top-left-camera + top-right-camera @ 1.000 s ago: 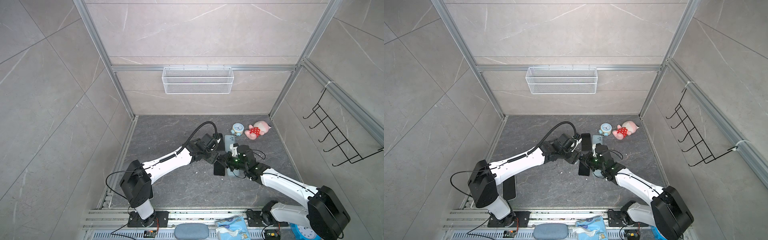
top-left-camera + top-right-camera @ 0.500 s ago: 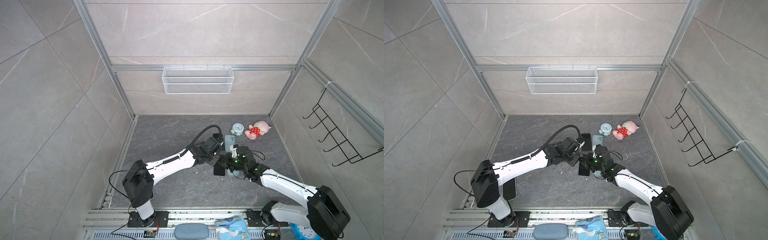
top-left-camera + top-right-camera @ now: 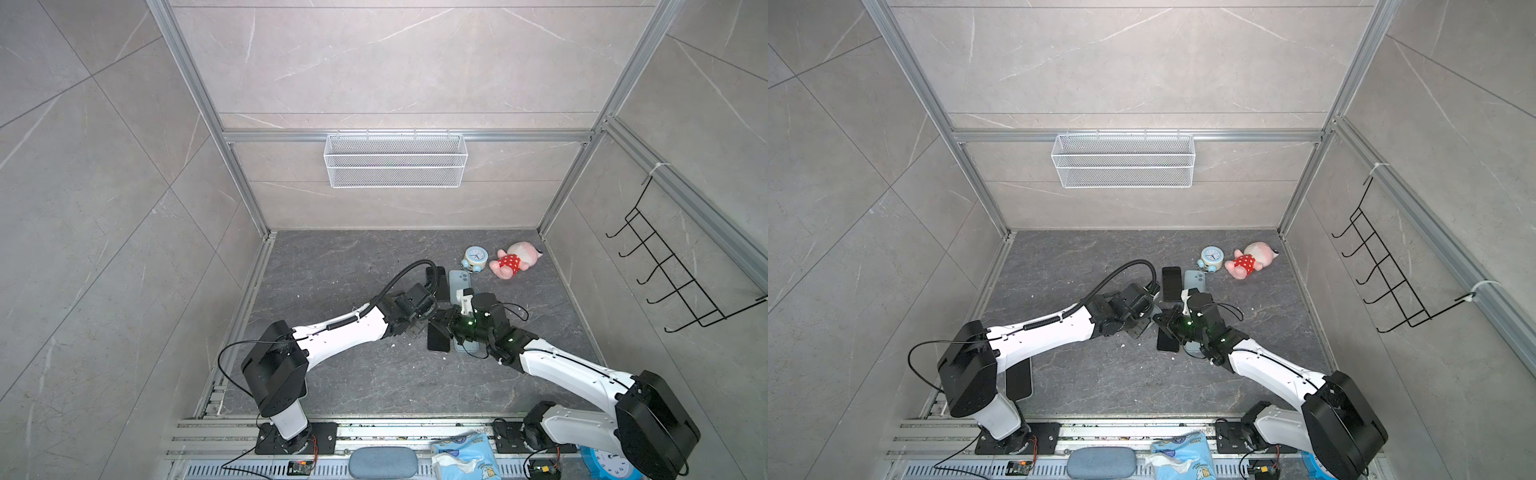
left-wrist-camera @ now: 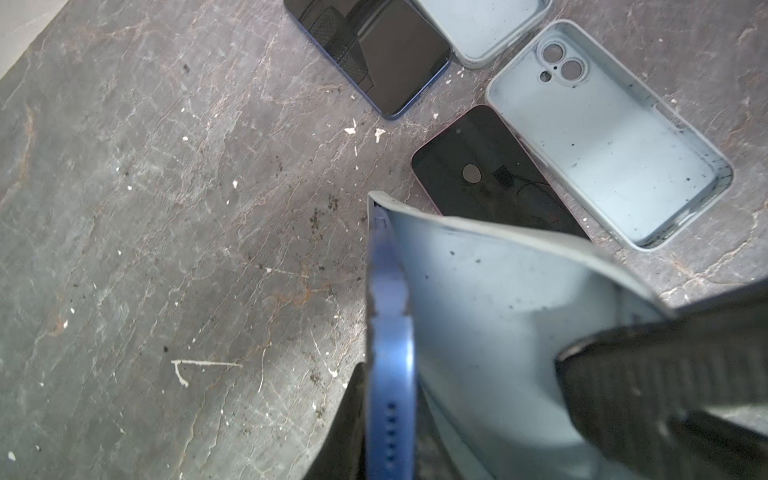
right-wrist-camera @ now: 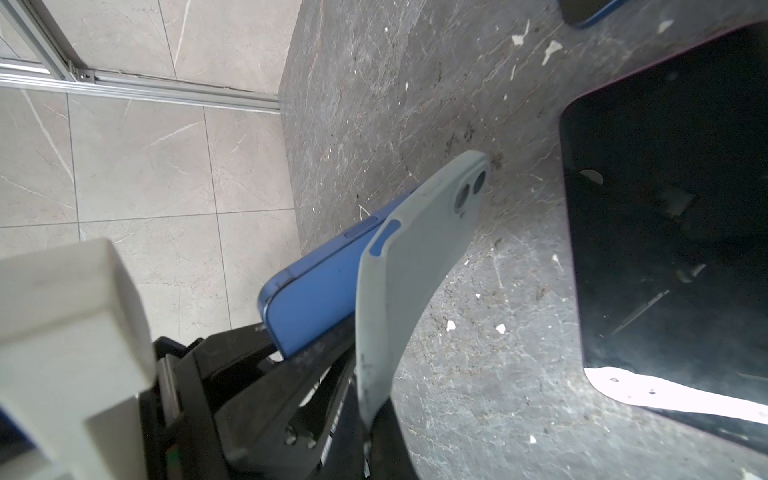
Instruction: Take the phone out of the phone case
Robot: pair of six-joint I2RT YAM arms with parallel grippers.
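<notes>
Since a second ago the left gripper has been slid in and clamped onto the freed end of the blue flat-slab phone, while the pale grey-blue rubbery case is pinched tight by the right gripper, phone's camera end tucked inside.

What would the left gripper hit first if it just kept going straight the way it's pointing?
Probably the table, right beside the black phone lying there. The left gripper angles downward, with the blue phone it holds leading; depth is hard to judge.
</notes>
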